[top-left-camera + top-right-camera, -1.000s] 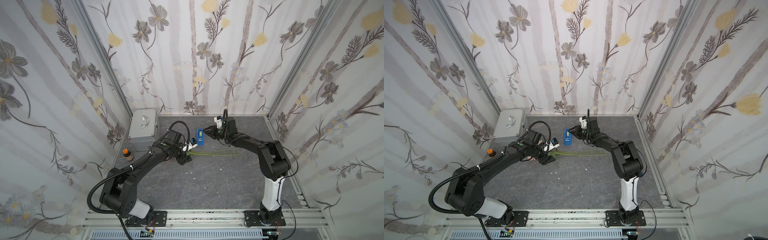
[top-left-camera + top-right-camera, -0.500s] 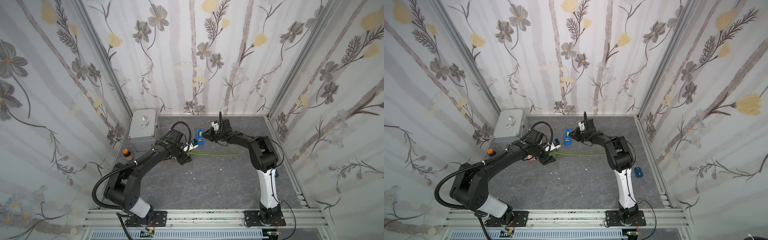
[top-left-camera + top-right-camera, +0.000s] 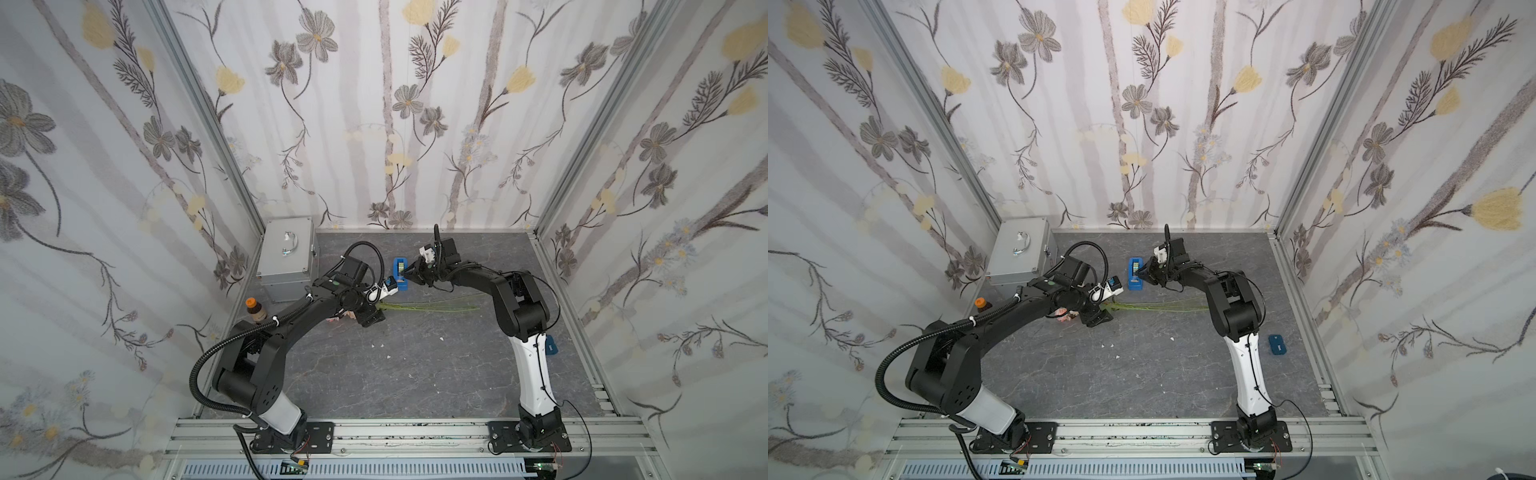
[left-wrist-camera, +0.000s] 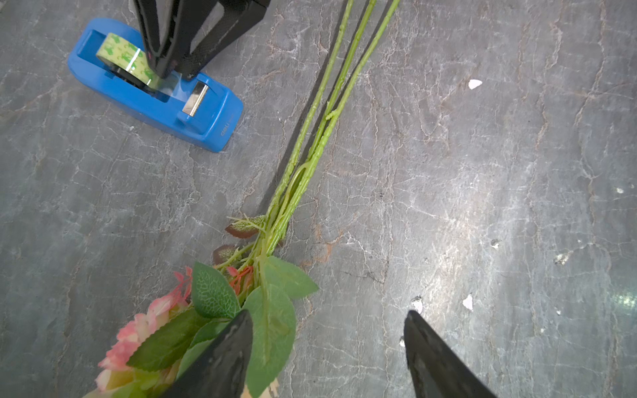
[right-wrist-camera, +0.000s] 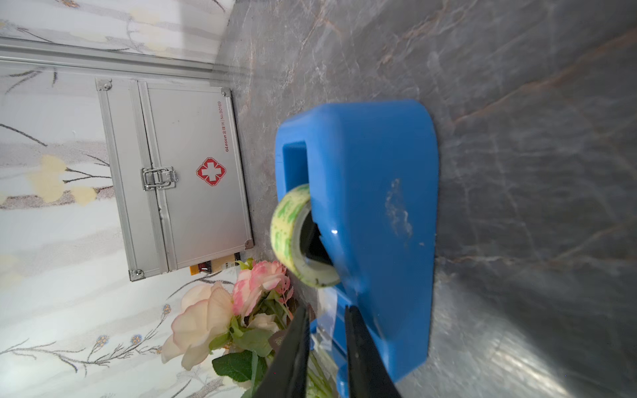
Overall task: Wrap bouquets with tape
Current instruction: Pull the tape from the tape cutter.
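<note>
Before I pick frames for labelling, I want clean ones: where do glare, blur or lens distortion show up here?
Left wrist view: sharp, but a bright glare patch washes out the table. Right wrist view: the near tape dispenser and tape roll are soft, while the metal case behind is crisp. Both top views: evenly lit, with wall posts splaying outward.

Just behind the bouquet [image 4: 275, 220] the tape dispenser [image 3: 400, 274], case [image 3: 286, 253] back left, bottle [image 3: 254, 311] before it

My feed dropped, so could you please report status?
Left gripper open beside bouquet. Right gripper at tape in dispenser, grip unclear. Nothing blocking.
</note>
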